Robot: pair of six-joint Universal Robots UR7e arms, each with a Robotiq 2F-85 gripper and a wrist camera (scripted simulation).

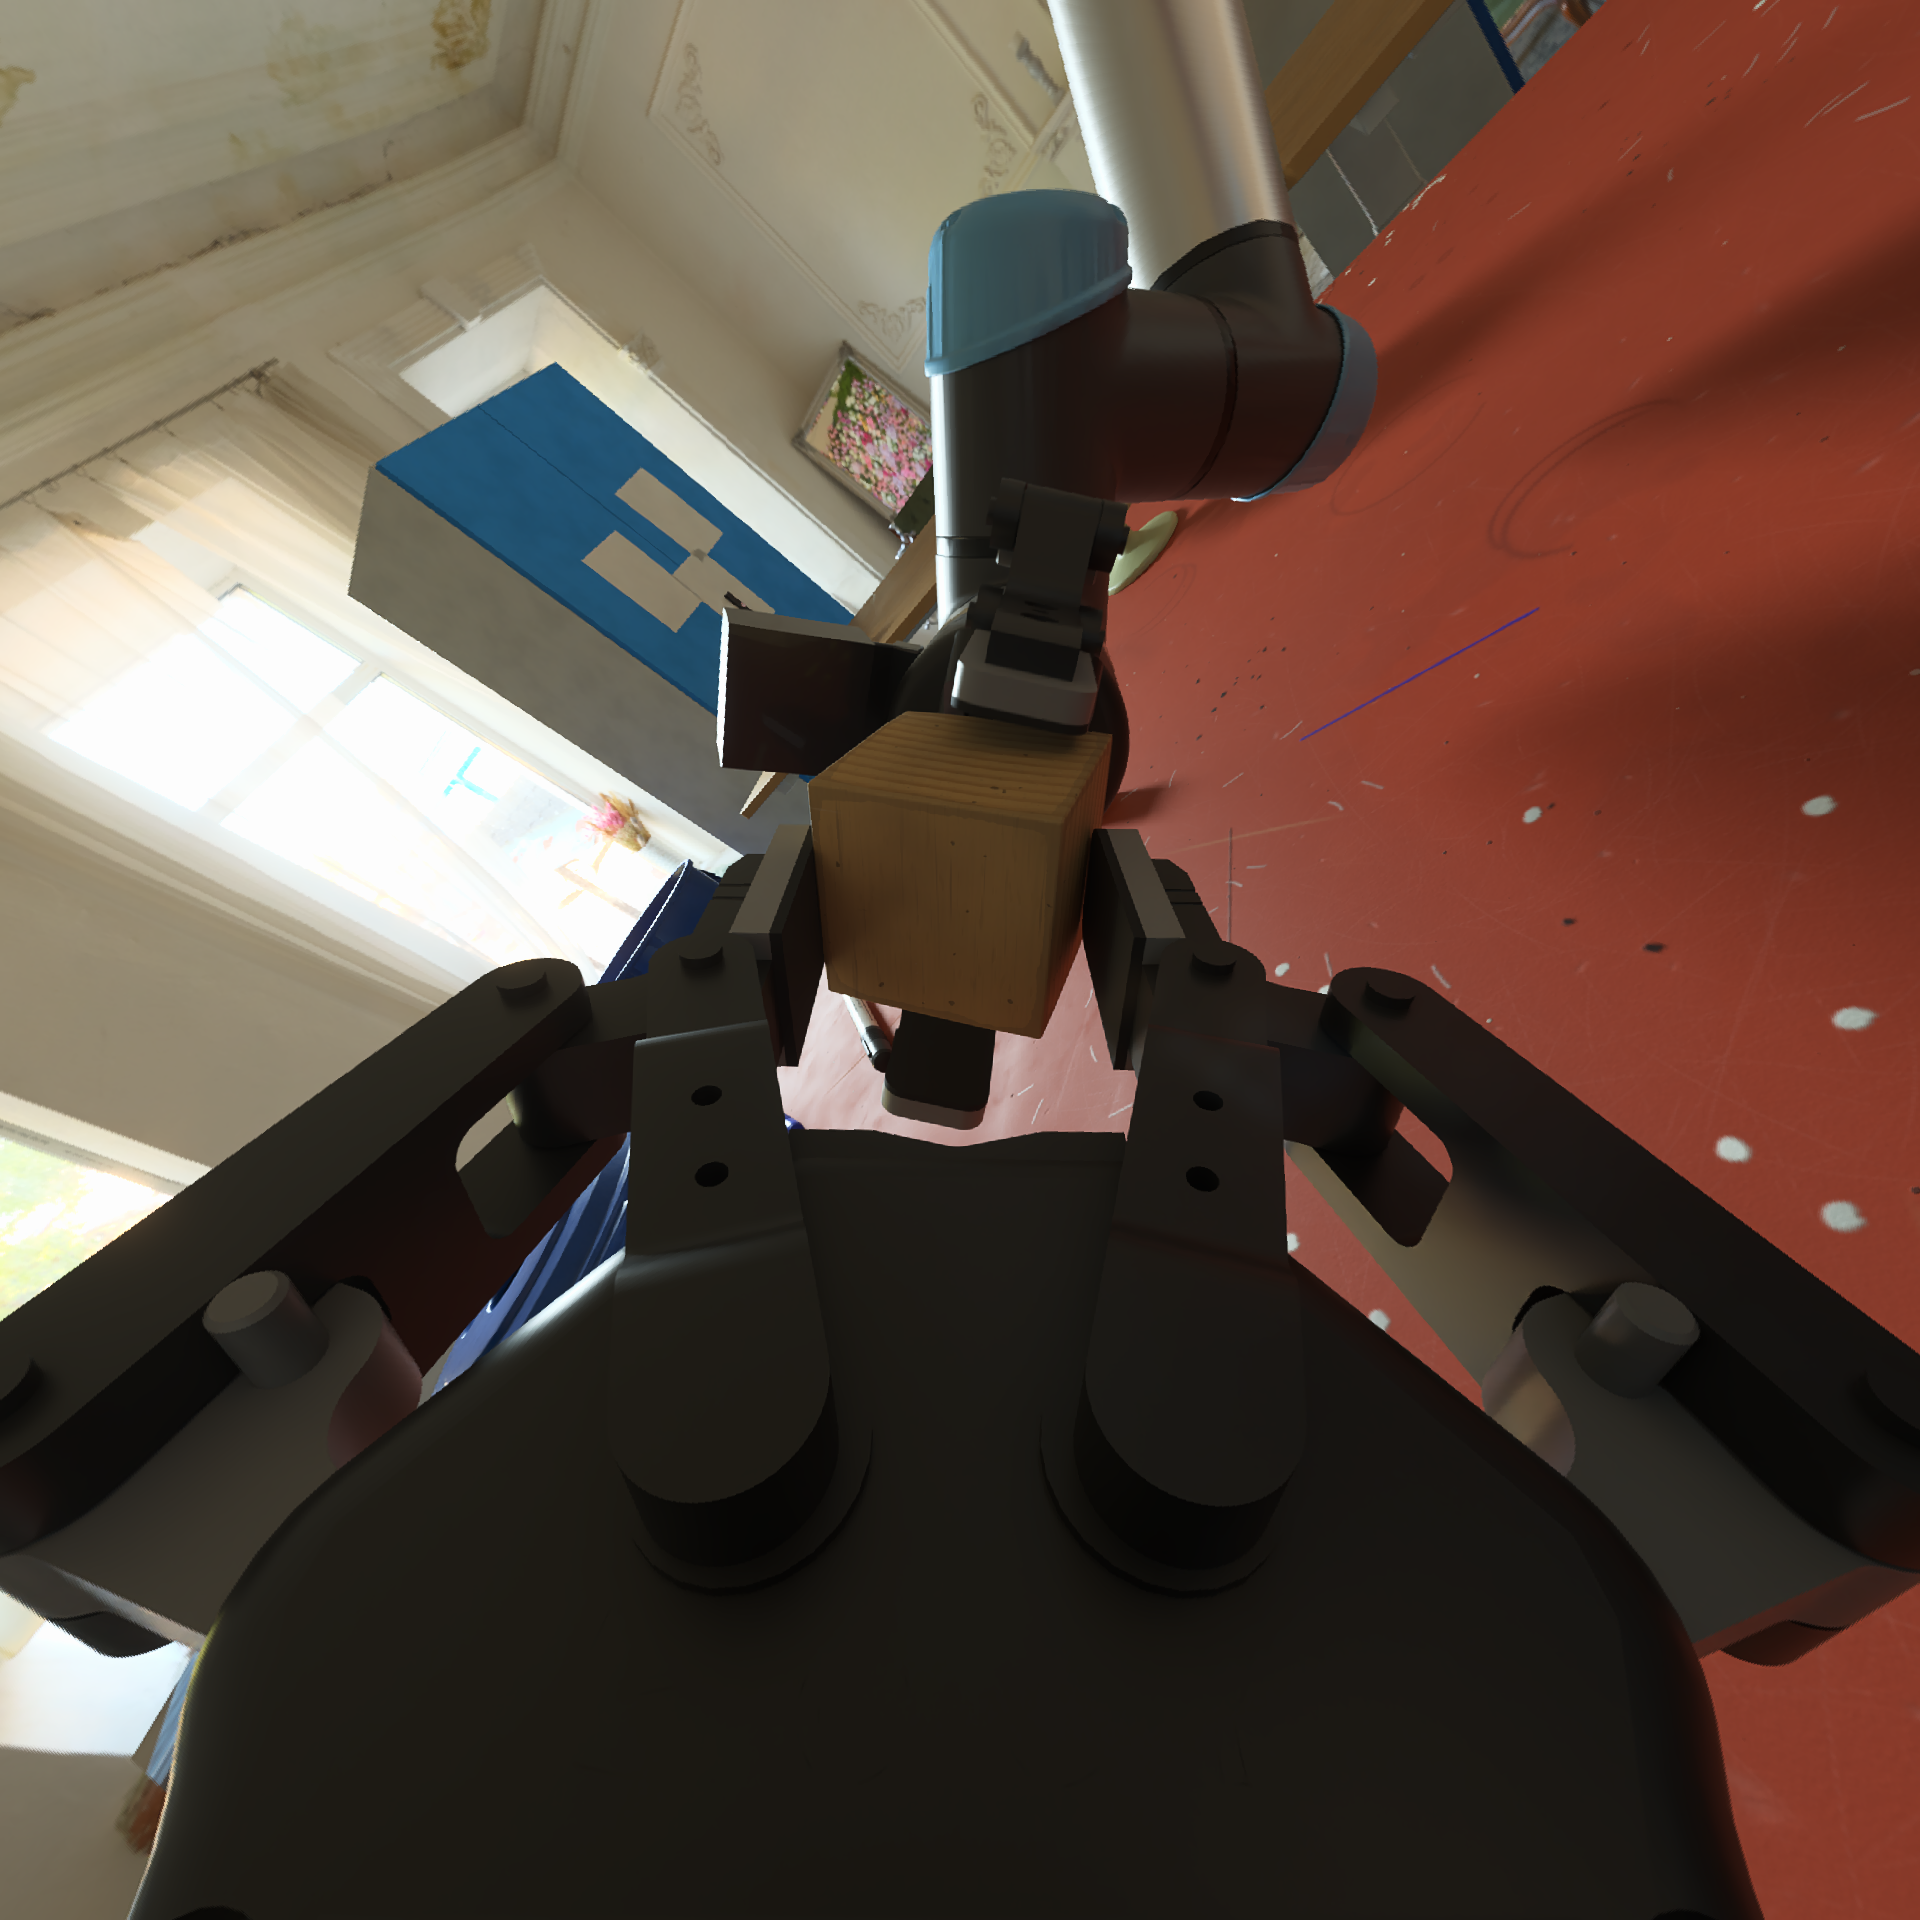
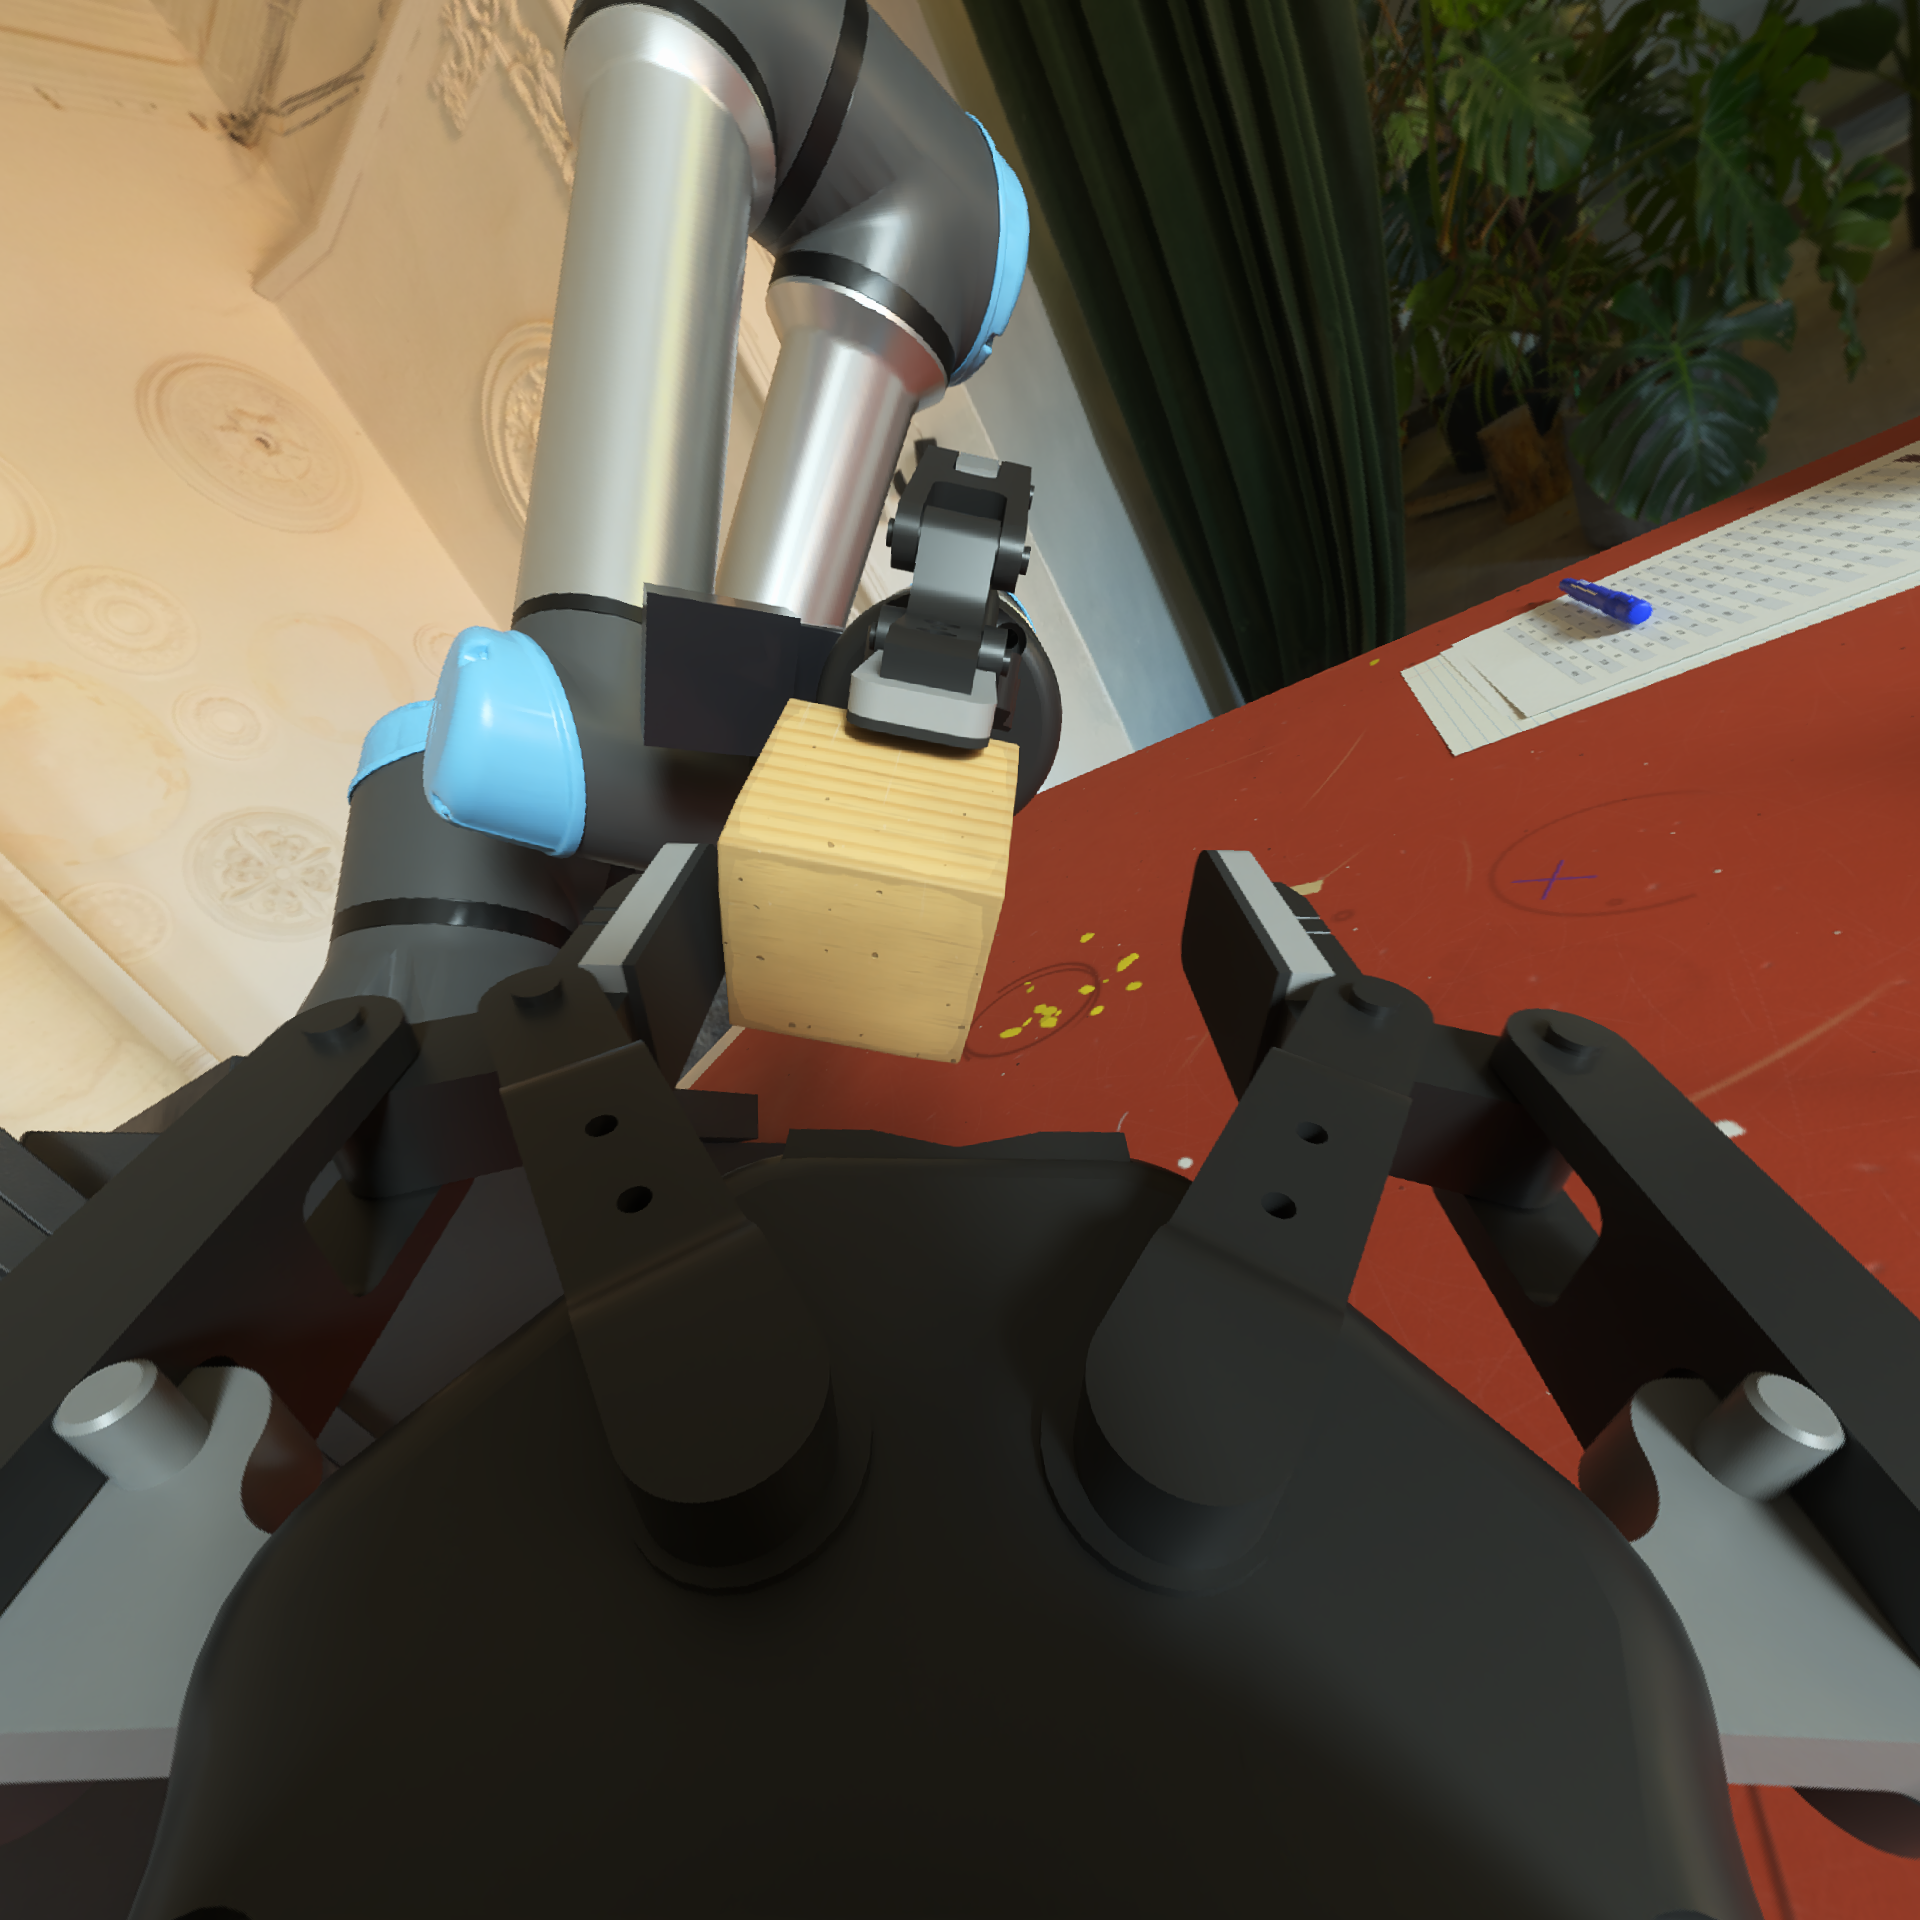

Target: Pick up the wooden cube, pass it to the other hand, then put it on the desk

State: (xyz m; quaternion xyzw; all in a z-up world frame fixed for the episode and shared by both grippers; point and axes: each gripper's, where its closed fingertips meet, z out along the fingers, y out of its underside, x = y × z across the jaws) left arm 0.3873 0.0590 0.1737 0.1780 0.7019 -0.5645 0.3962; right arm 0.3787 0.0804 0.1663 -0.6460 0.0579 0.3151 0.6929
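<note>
Our left gripper [image 1: 951, 914] pinches the wooden cube [image 1: 951, 868] above the red desk [image 1: 1558, 831]; our right gripper [image 2: 951, 935] is spread wide around it.

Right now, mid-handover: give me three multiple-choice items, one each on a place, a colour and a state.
1. Where is the blue pen?
A. on the papers
B. on the floor
C. in a drawer

2. What colour is the desk?
A. green
B. red
C. white

3. What state is the right end effector in?
A. shut on nothing
B. open
C. out of view

Answers:
1. A: the pen lies on the papers.
2. B: the desk top is red.
3. B: one finger stands clear of the wooden cube, which the left end effector grips.
</note>
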